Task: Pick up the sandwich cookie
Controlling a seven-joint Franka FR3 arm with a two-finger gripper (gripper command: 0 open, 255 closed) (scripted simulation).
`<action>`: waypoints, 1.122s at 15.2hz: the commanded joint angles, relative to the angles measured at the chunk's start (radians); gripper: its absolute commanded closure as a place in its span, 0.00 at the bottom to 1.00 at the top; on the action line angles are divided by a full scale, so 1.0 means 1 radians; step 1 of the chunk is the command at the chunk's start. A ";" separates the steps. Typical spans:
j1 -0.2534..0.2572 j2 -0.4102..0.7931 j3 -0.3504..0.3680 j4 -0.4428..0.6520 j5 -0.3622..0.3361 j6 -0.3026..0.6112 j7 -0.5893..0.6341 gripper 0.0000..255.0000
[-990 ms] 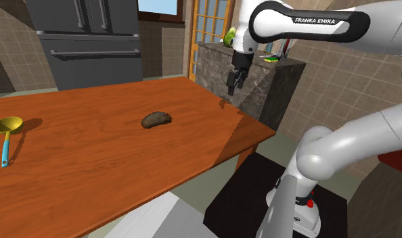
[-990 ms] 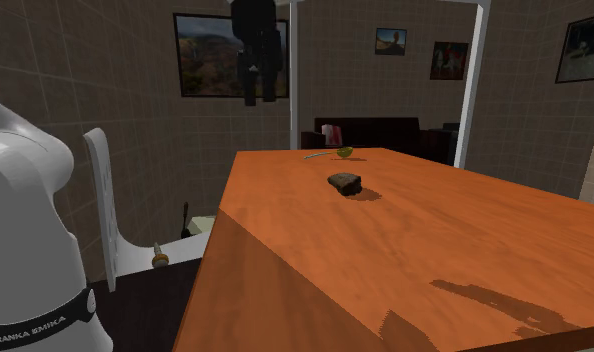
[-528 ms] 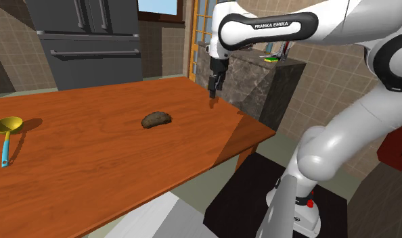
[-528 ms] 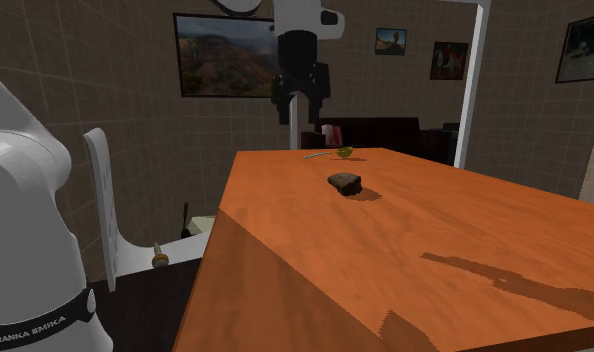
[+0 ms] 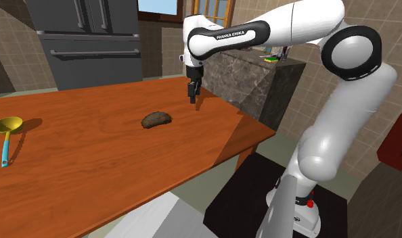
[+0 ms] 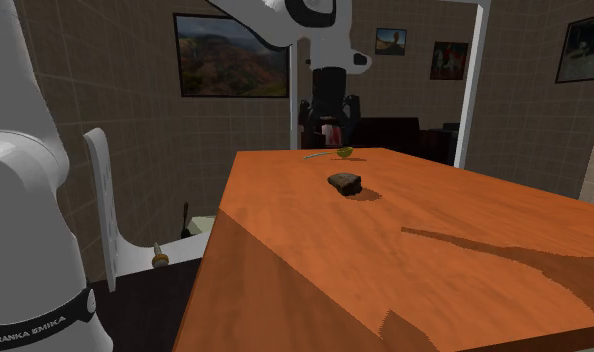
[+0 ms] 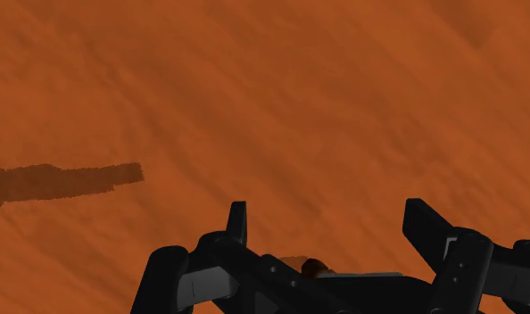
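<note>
The words "FRANKA EMIKA" are printed in white capitals on the black band (image 5: 225, 32) along the upper link of the white arm (image 5: 342, 128), as seen in the shoulder view. In the second exterior view the same words are read on a dark ring (image 6: 37, 322) around the arm's lower segment at the lower left.

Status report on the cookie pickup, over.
End effector open, empty, above the table. Dark cookie lies there untouched, toward the shoulder view's left of it. Nothing between; yellow ladle far off.
</note>
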 commanded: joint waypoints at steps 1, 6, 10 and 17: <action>0.006 0.077 0.006 0.065 -0.007 0.001 -0.038 0.00; 0.029 0.276 0.030 0.245 -0.028 -0.010 -0.110 0.00; 0.053 0.439 0.050 0.412 -0.051 -0.038 -0.165 0.00; 0.072 0.562 0.062 0.500 -0.071 -0.019 -0.195 0.00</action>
